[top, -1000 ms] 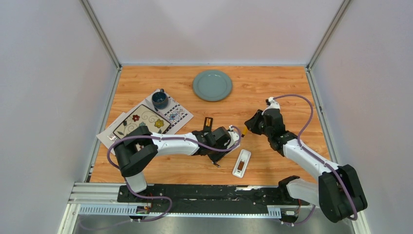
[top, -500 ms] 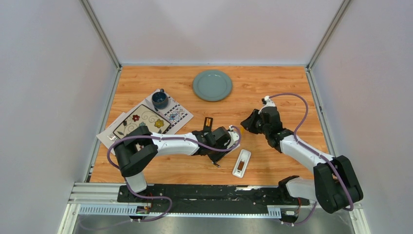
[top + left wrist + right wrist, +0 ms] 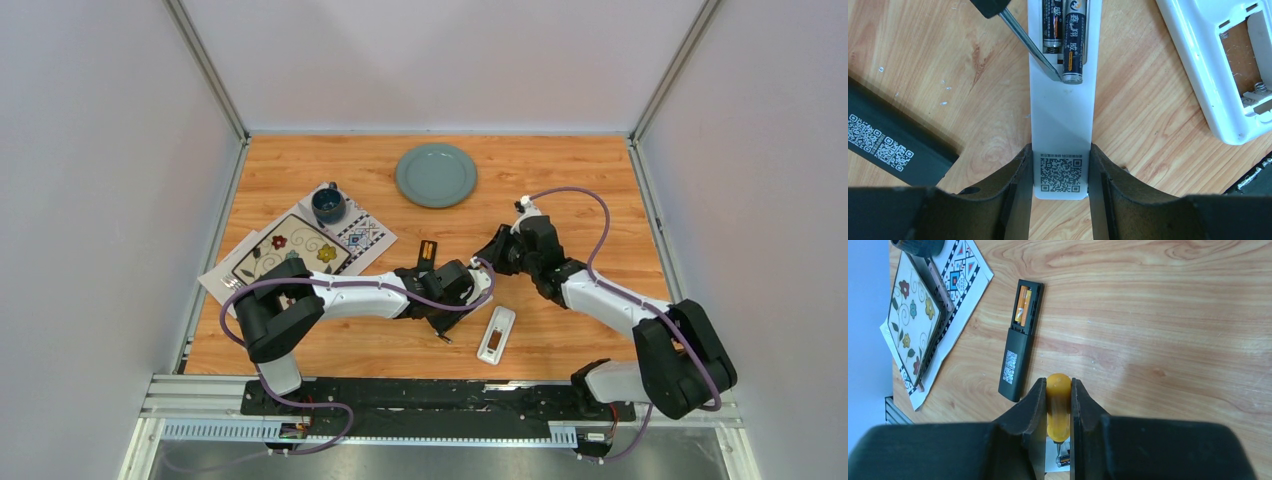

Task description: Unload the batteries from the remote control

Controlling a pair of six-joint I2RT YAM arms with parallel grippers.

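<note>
**A:** What has changed in the last second?

**B:** The right arm has swung in toward the left one. Its jaws are clamped on the yellow handle of the screwdriver (image 3: 1058, 405). The blade (image 3: 1030, 47) now reaches a battery's end, just short of the open bay of the remote (image 3: 1060, 120).

**A:** And the left jaws?

**B:** They have not moved. They are closed on the remote's near end, one finger on each long side, holding it flat on the desk (image 3: 1148, 125).

**A:** Where are the batteries?

**B:** One battery lies in the bay and the other has its near end up over the rim, both straight ahead of the left jaws and well beyond the fingertips. One reaches nearer the jaws than the other, and the blade tip sits at that one's end. Whether the tip is under it or only against it cannot be told.

**A:** What does that mean for the job?

**B:** Most likely the approach is over and the prying goes on here. Neither battery is fully out yet, so the left grip has to hold while the blade levers.

**A:** Anything else close by?

**B:** A second remote (image 3: 1213, 65) lies just to one side of the left jaws, and its bay is empty. A black remote (image 3: 1020, 340) lies ahead of the right jaws with orange cells in it.
</note>
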